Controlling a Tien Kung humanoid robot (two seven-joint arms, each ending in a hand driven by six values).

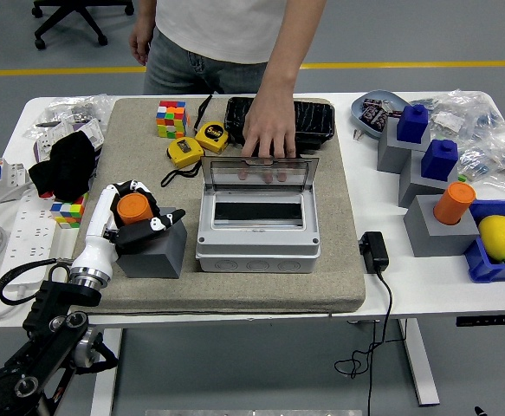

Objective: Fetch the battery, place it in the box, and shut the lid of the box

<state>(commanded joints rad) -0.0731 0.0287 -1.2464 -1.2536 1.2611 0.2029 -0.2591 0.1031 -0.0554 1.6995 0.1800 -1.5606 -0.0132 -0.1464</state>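
The orange cylindrical battery [132, 206] sits at the top of a grey block [152, 254] on the left of the tan mat. My left hand [145, 208], white with black fingertips, is curled around the battery. The grey box [257, 243] stands in the middle of the mat with its clear lid [261, 174] raised. A person's hand [269, 134] at the far side rests its fingers on the lid's top edge and holds it up. My right hand is out of view.
Two yellow tape measures [185, 152], a colour cube [171, 118] and a black case [280, 117] lie behind the box. A black cloth [64, 165] and a power strip [27, 225] are at the left. A charger [374, 251], more grey blocks [434, 227] and a lemon [500, 237] are at the right.
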